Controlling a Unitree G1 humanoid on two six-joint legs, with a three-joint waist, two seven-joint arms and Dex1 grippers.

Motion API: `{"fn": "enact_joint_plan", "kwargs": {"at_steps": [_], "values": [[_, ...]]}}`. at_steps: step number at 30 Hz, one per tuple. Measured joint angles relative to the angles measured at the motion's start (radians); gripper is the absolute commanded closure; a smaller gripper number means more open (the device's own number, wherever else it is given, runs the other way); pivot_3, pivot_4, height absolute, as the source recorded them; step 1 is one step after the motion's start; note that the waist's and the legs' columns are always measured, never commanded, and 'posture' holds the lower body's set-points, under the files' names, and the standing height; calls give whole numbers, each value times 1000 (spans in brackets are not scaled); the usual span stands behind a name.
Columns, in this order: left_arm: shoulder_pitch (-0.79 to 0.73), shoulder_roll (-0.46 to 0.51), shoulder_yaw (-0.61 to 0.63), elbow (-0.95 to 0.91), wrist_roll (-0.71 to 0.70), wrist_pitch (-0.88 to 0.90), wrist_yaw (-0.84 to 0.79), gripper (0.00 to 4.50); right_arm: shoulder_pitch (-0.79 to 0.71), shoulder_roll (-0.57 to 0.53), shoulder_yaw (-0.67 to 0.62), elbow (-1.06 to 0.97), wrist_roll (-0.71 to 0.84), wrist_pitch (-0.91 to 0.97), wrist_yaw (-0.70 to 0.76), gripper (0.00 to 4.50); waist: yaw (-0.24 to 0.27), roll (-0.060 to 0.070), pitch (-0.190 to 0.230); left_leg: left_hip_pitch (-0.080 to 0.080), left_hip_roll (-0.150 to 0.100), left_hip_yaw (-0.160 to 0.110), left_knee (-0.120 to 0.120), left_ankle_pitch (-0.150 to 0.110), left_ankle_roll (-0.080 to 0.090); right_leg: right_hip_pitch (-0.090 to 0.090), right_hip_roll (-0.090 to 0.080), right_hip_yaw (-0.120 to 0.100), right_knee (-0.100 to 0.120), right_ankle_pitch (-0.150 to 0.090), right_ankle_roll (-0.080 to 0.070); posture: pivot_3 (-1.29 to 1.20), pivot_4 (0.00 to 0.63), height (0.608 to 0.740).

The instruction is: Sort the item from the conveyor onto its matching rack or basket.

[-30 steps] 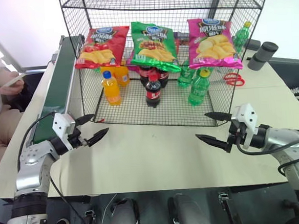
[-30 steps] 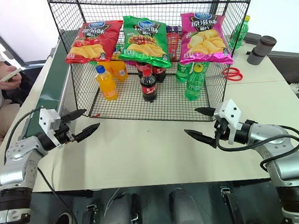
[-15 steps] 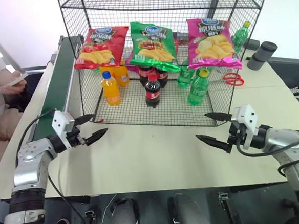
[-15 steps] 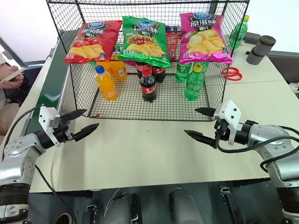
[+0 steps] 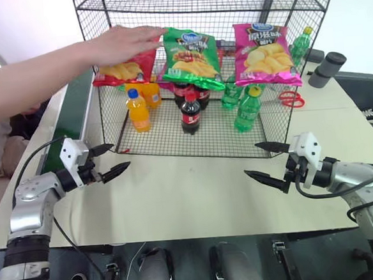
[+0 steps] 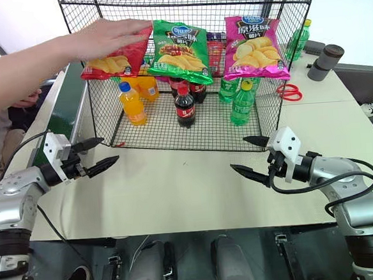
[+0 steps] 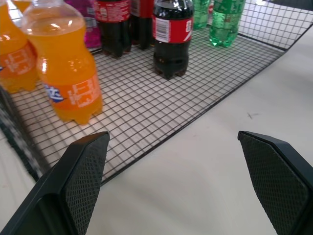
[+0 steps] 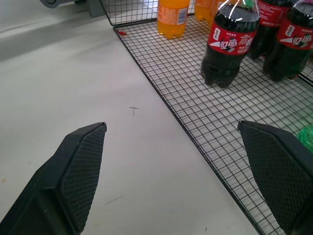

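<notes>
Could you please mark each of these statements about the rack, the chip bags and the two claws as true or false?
1. The green chip bag hangs on the rack between the red chip bag and the pink chip bag. True.
2. The left claw is shut on an orange soda bottle. False: it is open and empty over the table; the orange soda bottle stands inside the rack.
3. A person's hand rests on the red chip bag. True.
4. The right claw holds the red scissors. False: it is open and empty; the red scissors lie on the table beside the rack.
5. A cola bottle lies tipped over. False: it stands upright.
</notes>
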Motion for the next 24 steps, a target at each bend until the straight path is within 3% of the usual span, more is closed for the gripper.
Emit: {"fn": "enact_joint_plan", "kwargs": {"at_steps": [24], "values": [[19,-7,-1,-38,-1,0,26,0,-7,3,24,-3,-17,-7,-12,1,0,0,0,0,0,0,0,0,0,0,0,0,0,0,0,0,150,740]]}}
